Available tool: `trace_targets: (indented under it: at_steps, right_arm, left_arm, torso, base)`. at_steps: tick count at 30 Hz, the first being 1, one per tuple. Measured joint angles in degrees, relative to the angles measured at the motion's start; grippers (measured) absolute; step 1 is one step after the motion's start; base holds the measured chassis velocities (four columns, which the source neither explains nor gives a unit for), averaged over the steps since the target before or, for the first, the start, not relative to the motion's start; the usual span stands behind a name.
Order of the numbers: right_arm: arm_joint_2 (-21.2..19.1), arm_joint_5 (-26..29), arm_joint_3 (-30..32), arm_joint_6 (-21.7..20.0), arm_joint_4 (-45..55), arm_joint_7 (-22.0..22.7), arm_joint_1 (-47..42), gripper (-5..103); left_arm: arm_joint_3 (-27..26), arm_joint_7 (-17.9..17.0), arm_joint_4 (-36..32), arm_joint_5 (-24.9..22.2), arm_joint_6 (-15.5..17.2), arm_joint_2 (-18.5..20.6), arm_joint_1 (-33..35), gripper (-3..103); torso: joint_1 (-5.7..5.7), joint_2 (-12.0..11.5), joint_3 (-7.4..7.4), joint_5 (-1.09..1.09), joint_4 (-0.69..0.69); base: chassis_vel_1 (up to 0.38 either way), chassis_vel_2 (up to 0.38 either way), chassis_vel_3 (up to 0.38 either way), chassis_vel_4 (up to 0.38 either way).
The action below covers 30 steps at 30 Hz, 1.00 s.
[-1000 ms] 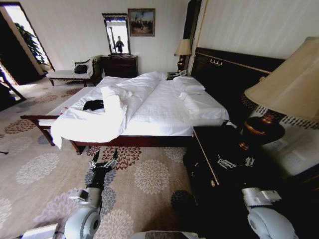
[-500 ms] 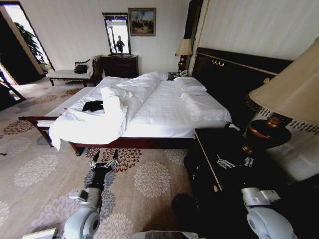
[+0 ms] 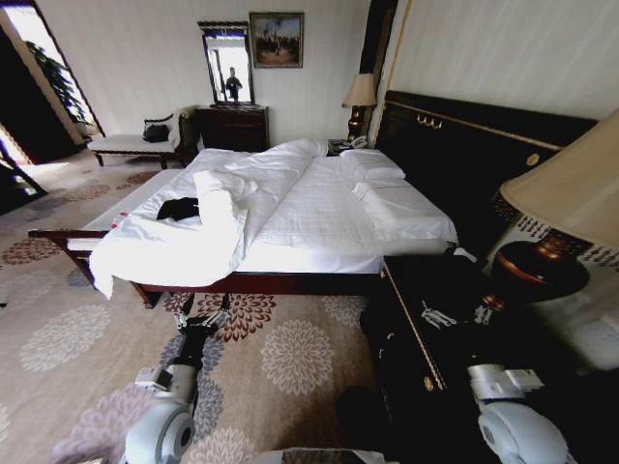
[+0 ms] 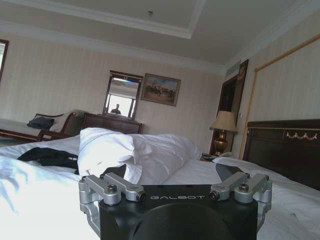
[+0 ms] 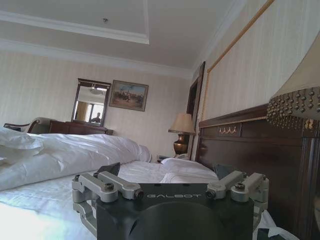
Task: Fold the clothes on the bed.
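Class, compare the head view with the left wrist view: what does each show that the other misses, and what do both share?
Head view alone: the patterned carpet, the dark nightstand beside the bed, and the right gripper open above it.

Left wrist view alone: the ceiling.

Both: the black T-shirt lying on the bed, the rolled white duvet, and the open left gripper, short of the bed.

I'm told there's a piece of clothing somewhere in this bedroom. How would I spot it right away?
Start at the big bed with the white sheets and tall dark headboard. Go to its foot end, away from the pillows, beside the rolled-back white duvet. There lies the T-shirt, a small crumpled black heap, the only dark thing on all that white bedding.
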Motion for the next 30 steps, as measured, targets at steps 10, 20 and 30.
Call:
trace_targets:
  at_steps: [10, 20, 30]
  right_arm:
    - [0.3, 0.0, -0.3, 0.0, -0.4, 0.0, 0.5, 100]
    - [0.3, 0.0, 0.0, 0.2, -0.5, 0.0, 0.3, 100]
    - [0.5, 0.0, -0.1, 0.4, -0.5, 0.0, 0.4, 100]
  left_arm:
    - [0.3, 0.0, -0.2, 0.6, -0.1, -0.2, 0.3, 100]
    - [0.9, 0.0, 0.2, 0.9, -0.4, -0.5, 0.2, 100]
    - [0.7, 0.0, -0.2, 1.0, -0.5, -0.6, 0.5, 100]
  torso:
    - [0.00, 0.0, 0.00, 0.00, 0.01]
    - [0.00, 0.0, 0.00, 0.00, 0.00]
    - [0.00, 0.0, 0.00, 0.00, 0.01]
  base:
    - [-0.050, 0.059, 0.053, -0.063]
    - [-0.097, 0.090, 0.097, -0.093]
    - [-0.124, 0.121, 0.125, -0.127]
